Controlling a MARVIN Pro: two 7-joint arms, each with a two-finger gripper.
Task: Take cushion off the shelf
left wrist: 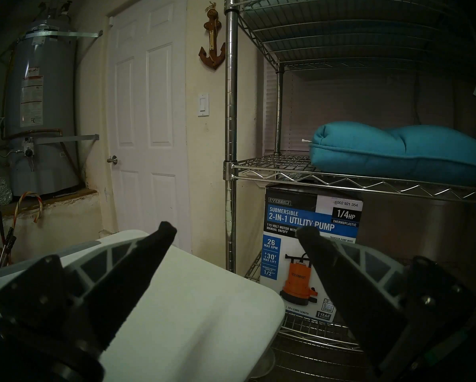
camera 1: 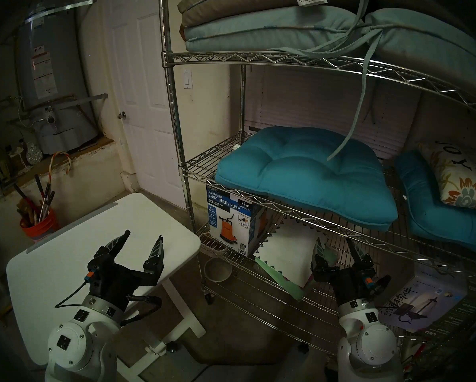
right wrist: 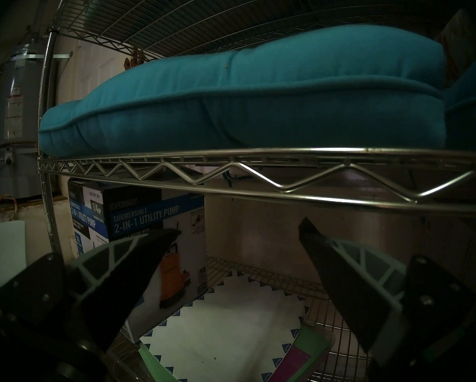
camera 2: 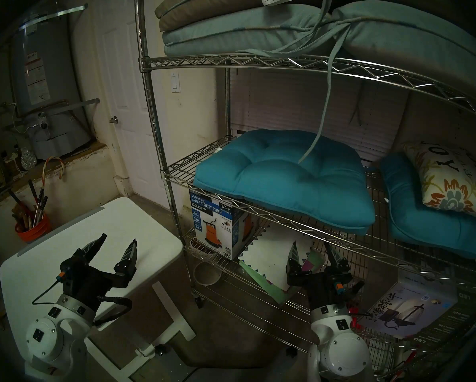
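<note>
The teal tufted cushion point(camera 1: 303, 174) lies flat on the middle tier of the chrome wire shelf point(camera 1: 328, 220), its front corner overhanging the edge. It also shows in the head right view point(camera 2: 283, 177), the left wrist view point(left wrist: 402, 150) and the right wrist view point(right wrist: 245, 97). My right gripper point(camera 1: 334, 242) is open and empty, just below the tier's front edge point(right wrist: 259, 174), under the cushion. My left gripper point(camera 1: 143, 236) is open and empty over the white tabletop point(camera 1: 74, 252), left of the shelf.
A second teal cushion point(camera 1: 435, 213) with a floral pillow point(camera 1: 463, 177) lies to the right on the same tier. Pale blue-green cushions point(camera 1: 259, 28) fill the top tier; one tie point(camera 1: 350, 130) hangs above the teal cushion. A pump box point(camera 1: 231, 224) stands below.
</note>
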